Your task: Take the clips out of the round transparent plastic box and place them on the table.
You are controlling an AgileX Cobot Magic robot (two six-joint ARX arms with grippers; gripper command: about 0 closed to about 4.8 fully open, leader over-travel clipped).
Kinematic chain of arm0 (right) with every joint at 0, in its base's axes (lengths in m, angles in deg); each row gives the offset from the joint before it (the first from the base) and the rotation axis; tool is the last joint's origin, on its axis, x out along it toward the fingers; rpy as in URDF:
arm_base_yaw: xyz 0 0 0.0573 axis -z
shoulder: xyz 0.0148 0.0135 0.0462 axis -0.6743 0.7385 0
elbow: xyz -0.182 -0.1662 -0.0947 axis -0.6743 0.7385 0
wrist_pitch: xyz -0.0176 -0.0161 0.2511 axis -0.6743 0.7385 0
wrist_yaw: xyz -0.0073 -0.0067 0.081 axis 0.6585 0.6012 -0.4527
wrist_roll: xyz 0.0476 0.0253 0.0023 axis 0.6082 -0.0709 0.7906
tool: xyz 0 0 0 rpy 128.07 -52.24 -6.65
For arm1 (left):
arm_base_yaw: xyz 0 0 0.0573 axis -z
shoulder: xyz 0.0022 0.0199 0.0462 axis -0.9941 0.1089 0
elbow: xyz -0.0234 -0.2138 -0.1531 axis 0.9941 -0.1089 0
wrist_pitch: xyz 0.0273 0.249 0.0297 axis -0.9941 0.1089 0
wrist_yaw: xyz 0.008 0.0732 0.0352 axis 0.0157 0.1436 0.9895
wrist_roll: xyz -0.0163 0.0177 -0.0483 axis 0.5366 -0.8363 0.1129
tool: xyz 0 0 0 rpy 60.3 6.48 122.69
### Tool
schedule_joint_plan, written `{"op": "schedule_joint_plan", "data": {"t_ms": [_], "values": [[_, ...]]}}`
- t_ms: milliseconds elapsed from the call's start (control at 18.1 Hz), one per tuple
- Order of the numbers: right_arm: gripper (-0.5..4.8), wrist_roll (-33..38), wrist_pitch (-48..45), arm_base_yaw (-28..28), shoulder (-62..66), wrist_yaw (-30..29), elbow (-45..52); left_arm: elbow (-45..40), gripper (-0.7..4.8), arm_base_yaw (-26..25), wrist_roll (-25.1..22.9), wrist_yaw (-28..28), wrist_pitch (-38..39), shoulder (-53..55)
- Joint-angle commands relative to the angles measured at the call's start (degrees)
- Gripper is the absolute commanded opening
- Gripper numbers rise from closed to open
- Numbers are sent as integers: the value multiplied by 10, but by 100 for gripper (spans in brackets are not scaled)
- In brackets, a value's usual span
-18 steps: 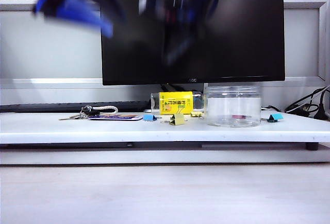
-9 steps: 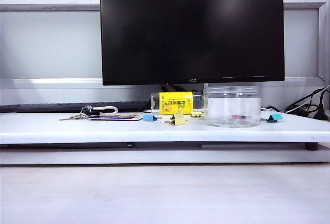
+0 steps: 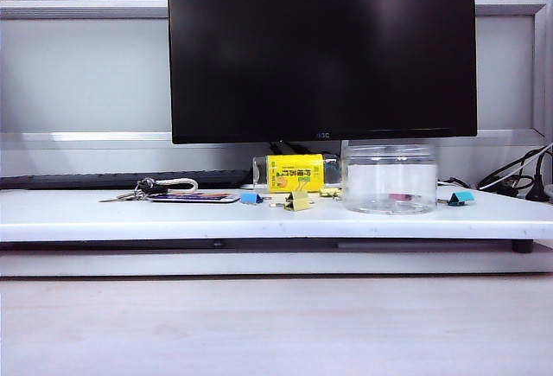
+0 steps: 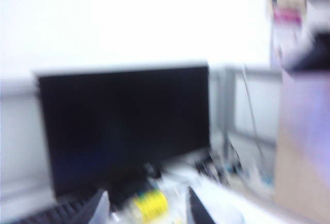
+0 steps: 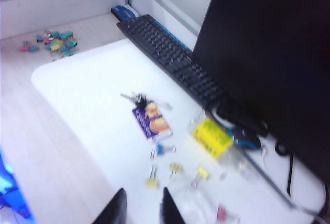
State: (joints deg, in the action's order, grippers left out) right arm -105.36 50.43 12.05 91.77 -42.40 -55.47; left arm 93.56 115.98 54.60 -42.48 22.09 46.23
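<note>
Neither arm is showing over the long white counter (image 3: 104, 219) in the exterior view. The left hand (image 4: 147, 211) is hanging high with fingers about half open, empty; the right hand (image 5: 140, 208) is sitting narrower, gripping nothing. Small pale-yellow binder clips (image 3: 298, 200) are lying on the counter beside the clear round plastic jar (image 3: 390, 177). Judging the unloading nearly finished: something pinkish behind the jar may need checking next.
</note>
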Motion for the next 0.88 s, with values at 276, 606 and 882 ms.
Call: {"op": "schedule_joint_plan", "data": {"t_ms": [276, 606, 882], "values": [[80, 45, -123, 0, -276, 107, 314, 0, 205, 0, 1, 21, 130, -83], [70, 118, -193, 0, -499, 168, 548, -54, 205, 1, 5, -4, 136, -83], [71, 166, -200, 0, -638, 147, 696, -118, 205, 1, 28, -78, 102, -83]]}}
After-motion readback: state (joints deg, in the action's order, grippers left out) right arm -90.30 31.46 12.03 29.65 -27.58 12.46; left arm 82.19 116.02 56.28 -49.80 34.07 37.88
